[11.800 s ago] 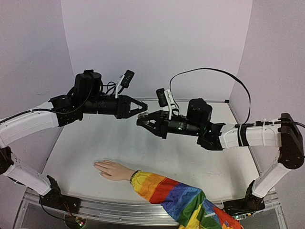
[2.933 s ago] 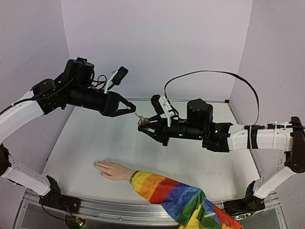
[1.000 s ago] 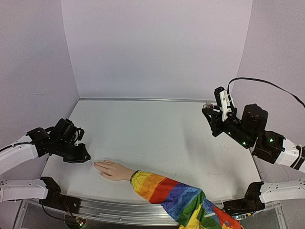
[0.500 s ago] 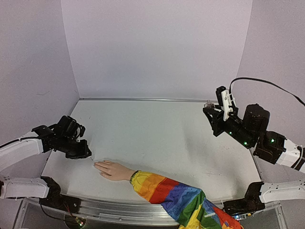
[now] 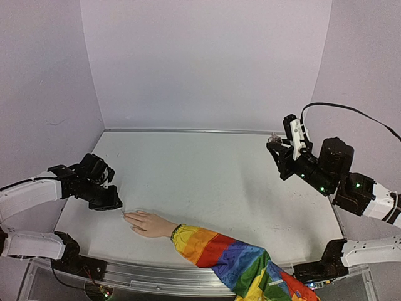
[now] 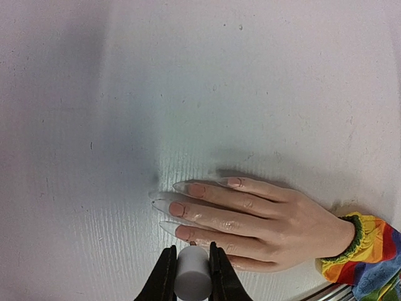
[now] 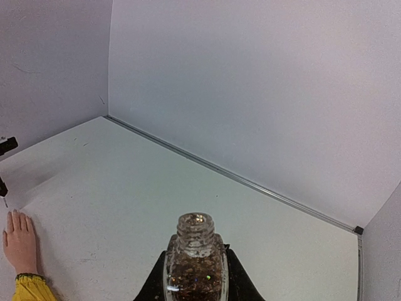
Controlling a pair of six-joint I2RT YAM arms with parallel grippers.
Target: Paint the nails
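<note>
The pale mannequin hand [image 5: 149,223] lies flat near the table's front left, fingers pointing left, and its rainbow sleeve [image 5: 232,258] runs off to the right. In the left wrist view the nails [image 6: 178,209] are long, clear-tipped and pinkish. My left gripper [image 5: 114,202] hovers just left of the fingertips. It is shut on a pale grey brush cap [image 6: 192,279], and the small brush tip [image 6: 192,243] sits right by one finger's nail. My right gripper [image 5: 278,150] is raised at the right, shut on an uncapped clear bottle [image 7: 195,266] of brown glittery polish, held upright.
Lilac walls close the table at the back [image 5: 207,63] and both sides. A metal rail [image 5: 156,276] runs along the front edge. A black cable [image 5: 351,111] loops above the right arm. The sleeve hangs over the front edge at the right.
My left gripper has crept right, closer to the hand's fingertips. The right gripper with the bottle has barely moved.
</note>
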